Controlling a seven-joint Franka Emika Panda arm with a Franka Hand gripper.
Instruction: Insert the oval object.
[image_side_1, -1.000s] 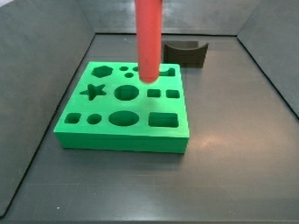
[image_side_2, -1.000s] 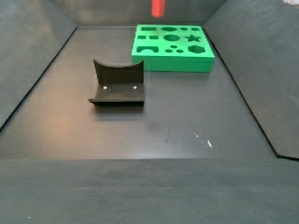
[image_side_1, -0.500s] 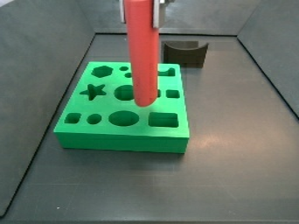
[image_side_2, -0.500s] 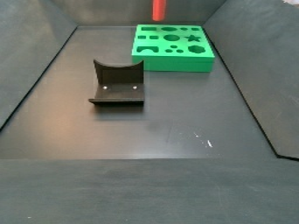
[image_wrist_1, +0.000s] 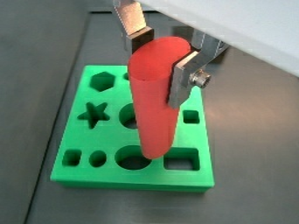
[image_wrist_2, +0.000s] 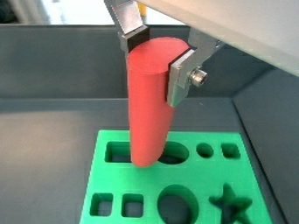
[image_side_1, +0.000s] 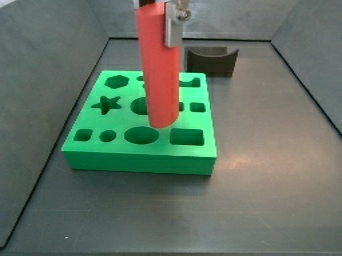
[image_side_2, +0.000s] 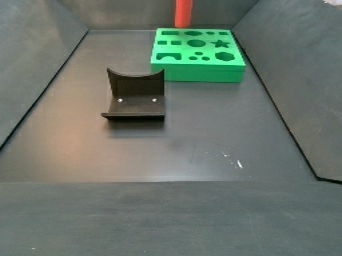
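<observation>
A tall, smooth red-orange oval object (image_wrist_1: 155, 101) hangs upright above the green block (image_wrist_1: 87, 153), its lower end near an oval hole. It looks rigid, light and possibly slippery. The hand (image_wrist_1: 159, 52) pinches its upper end between narrowly spaced silver fingers (image_wrist_1: 184, 77).

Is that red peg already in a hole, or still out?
Out. The gripper holds the oval object upright, its tip above the green block.
</observation>
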